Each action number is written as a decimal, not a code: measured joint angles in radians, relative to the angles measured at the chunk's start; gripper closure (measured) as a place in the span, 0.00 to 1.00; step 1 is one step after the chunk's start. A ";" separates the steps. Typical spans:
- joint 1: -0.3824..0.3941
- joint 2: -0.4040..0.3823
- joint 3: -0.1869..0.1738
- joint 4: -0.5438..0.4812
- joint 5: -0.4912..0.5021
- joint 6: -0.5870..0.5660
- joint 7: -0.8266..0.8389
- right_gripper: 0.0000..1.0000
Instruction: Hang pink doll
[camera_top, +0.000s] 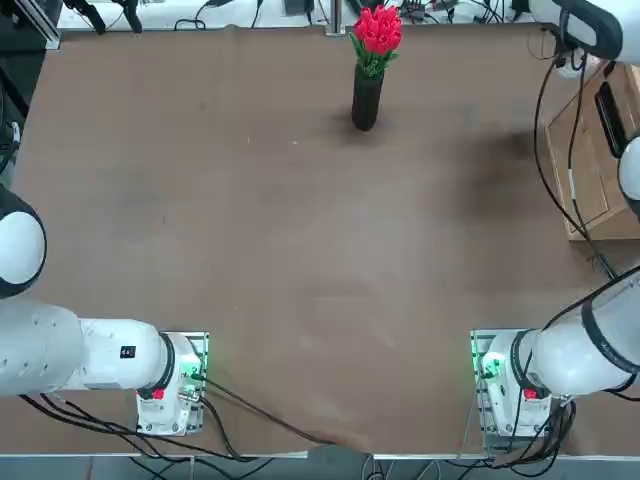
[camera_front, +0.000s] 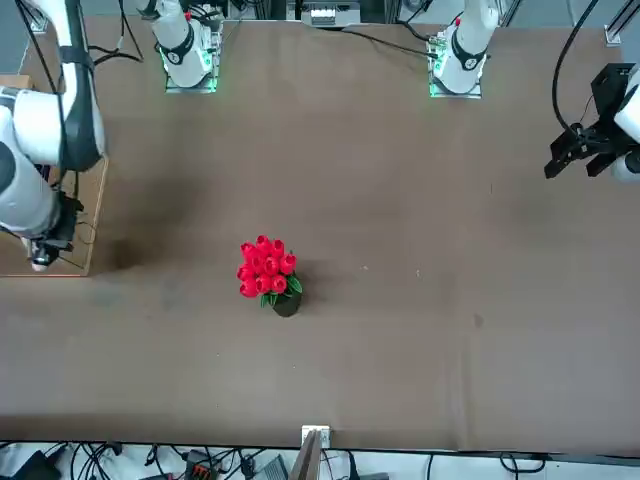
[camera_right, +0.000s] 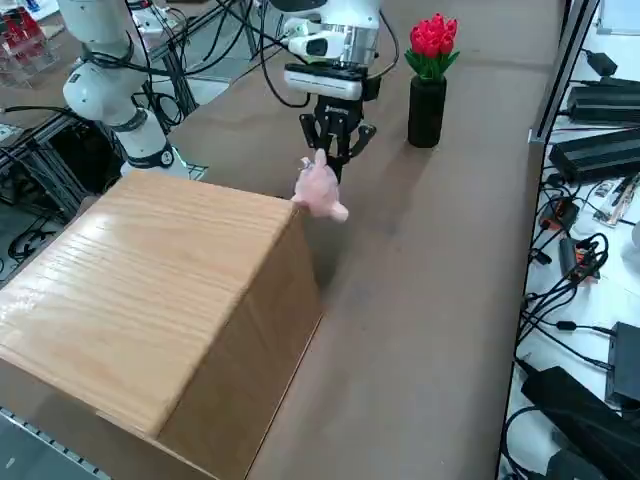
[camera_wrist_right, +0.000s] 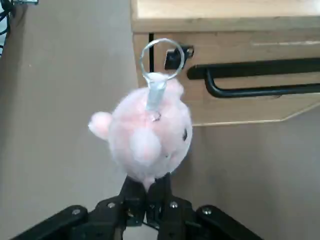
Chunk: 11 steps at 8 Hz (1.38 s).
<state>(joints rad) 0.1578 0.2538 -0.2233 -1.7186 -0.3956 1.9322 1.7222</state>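
Right gripper (camera_wrist_right: 148, 192), frame bottom, clamps the pink doll (camera_wrist_right: 147, 132); its ring (camera_wrist_right: 161, 59) nears the box's black hook (camera_wrist_right: 176, 56), not yet hung.

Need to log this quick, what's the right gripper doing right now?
Right gripper: shut on the pink doll, holding it near the wooden box.

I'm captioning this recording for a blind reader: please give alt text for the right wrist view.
The right gripper holds the pink doll, fingers shut on it. The doll's metal ring is near a black hook on the front of a wooden box, beside a black handle.
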 joint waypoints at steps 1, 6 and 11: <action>-0.024 -0.035 0.000 -0.056 0.002 0.057 -0.010 0.96; -0.061 -0.125 -0.001 -0.219 0.005 0.195 -0.016 0.96; -0.065 -0.110 0.000 -0.237 0.005 0.268 -0.037 0.96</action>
<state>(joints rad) 0.0925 0.1433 -0.2234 -1.9560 -0.3906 2.2005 1.6848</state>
